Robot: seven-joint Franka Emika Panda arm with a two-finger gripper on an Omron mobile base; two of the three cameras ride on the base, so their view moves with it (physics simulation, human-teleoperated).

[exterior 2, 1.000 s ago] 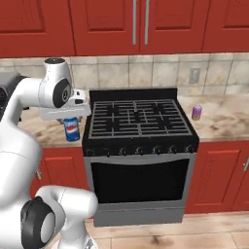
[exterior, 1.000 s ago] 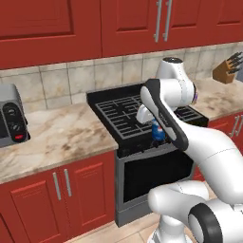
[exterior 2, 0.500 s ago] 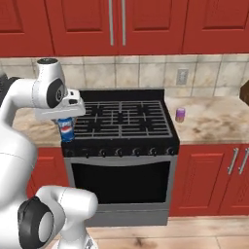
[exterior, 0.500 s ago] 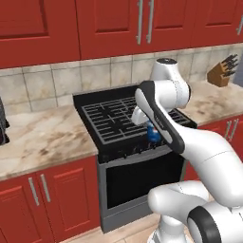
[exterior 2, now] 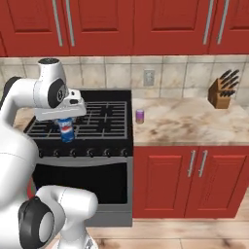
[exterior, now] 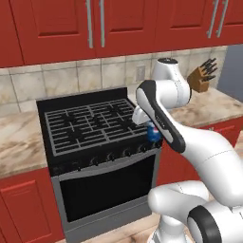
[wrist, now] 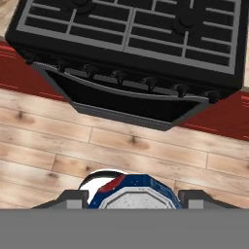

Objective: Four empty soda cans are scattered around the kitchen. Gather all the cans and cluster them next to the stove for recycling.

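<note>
On the left, the stove (exterior 2: 82,124) is seen with its grates and front knobs. In front of it, above the floor, a blue can (exterior 2: 66,130) with a red, white and blue label is held in the gripper (exterior 2: 66,127); the fingers are closed on its sides. No writing can be read. Further right, a purple can (exterior 2: 140,116) stands on the counter (exterior 2: 194,121) near the stove, and a knife block (exterior 2: 222,92) at the far right.
</note>
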